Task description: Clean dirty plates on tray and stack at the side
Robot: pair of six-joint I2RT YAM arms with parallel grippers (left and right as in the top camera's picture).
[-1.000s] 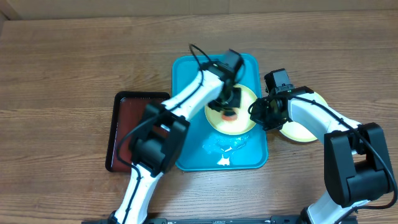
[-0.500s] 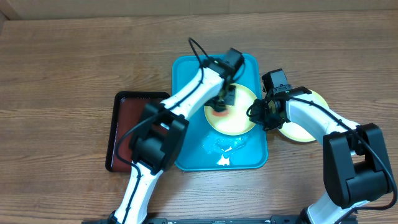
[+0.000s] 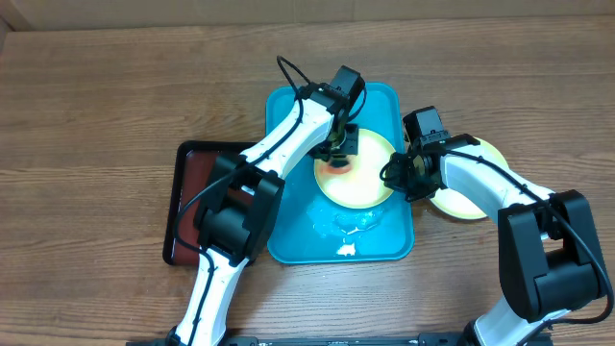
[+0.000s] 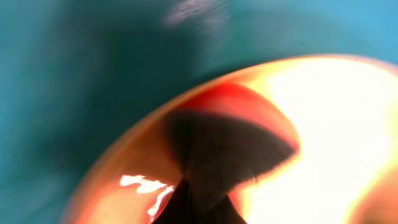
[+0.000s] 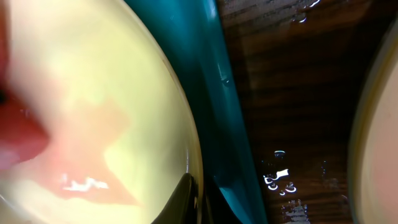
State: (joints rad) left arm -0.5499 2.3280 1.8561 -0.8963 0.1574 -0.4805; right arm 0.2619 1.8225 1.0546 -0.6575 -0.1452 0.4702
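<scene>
Both grippers' jaws are shut: left gripper [image 3: 338,152] over the plate [image 3: 370,187], right gripper [image 3: 396,176] at its rim.

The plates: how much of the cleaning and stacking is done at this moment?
Done: one plate lies on the table right of the tray, with no sauce showing. In hand: the left gripper is down on the second plate on the tray, where red sauce shows; the right gripper sits at its rim. Left: finish it, stack it. A third plate is not in view.
</scene>
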